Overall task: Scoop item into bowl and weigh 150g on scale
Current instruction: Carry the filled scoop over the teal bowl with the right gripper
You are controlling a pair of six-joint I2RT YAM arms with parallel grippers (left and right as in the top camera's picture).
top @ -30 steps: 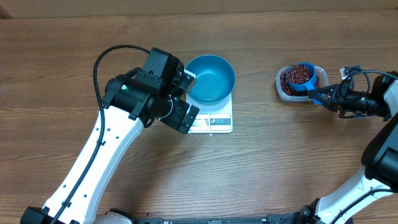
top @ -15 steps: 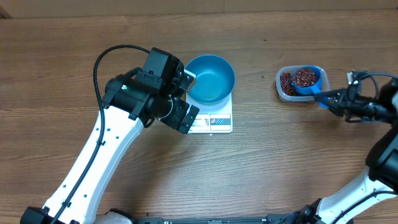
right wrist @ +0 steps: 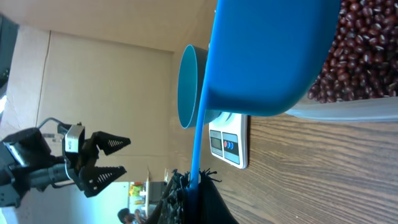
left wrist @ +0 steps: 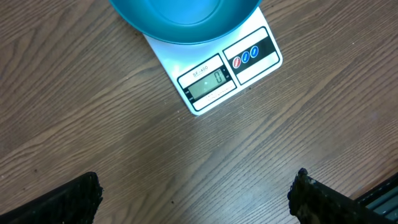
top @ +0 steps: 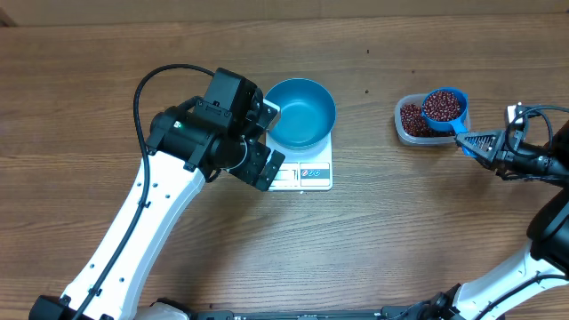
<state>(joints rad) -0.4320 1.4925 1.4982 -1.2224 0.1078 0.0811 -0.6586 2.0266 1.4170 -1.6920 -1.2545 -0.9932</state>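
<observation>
Now | right gripper (top: 484, 142) clamped on scoop (right wrist: 267, 56) handle, loaded cup just ahead | beans (top: 442, 106) loose, rolling: we judge they need level carrying, held by the handle | bowl (top: 300, 113) on scale (top: 311, 174), well beyond | left gripper (left wrist: 196, 202) wide open, empty

Materials & finish
Matt wood-grain tabletop (top: 400, 231); smooth blue plastic bowl (top: 302, 111) w/ slight sheen; white glossy plastic scale (top: 320, 160); smooth blue plastic scoop (top: 443, 107); clear plastic tub (top: 400, 130); shiny beans (top: 411, 117).
</observation>
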